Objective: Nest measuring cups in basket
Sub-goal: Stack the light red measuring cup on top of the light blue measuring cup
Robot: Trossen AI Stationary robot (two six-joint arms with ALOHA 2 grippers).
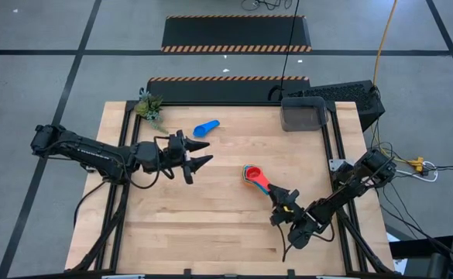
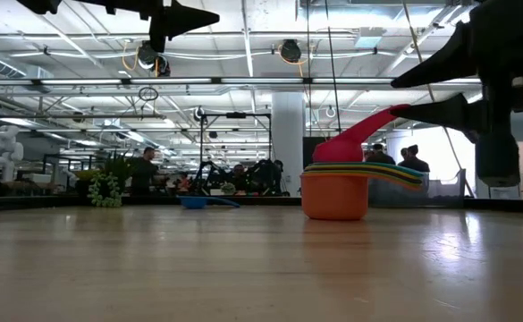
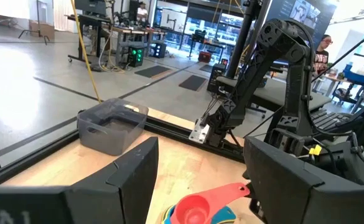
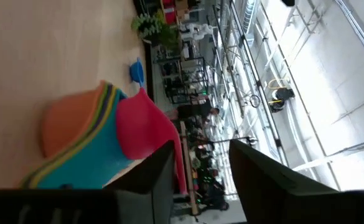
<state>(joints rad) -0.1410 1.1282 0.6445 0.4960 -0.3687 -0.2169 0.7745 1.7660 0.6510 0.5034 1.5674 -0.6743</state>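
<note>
Red cup (image 1: 254, 176) handle between parted right end effector (image 1: 283, 195) fingers

Nothing legible anywhere: no lettering, label, brand or number on the measuring cups (image 1: 254, 177), the basket (image 1: 303, 114) or the table (image 1: 211, 225). Orange-and-black hazard stripes edging the floor mats (image 1: 236, 33) beyond the table, a warning pattern only, without words. Possibly faint marks on the left gripper's own finger (image 3: 20, 208) in the left wrist view, too blurred to read.
</note>
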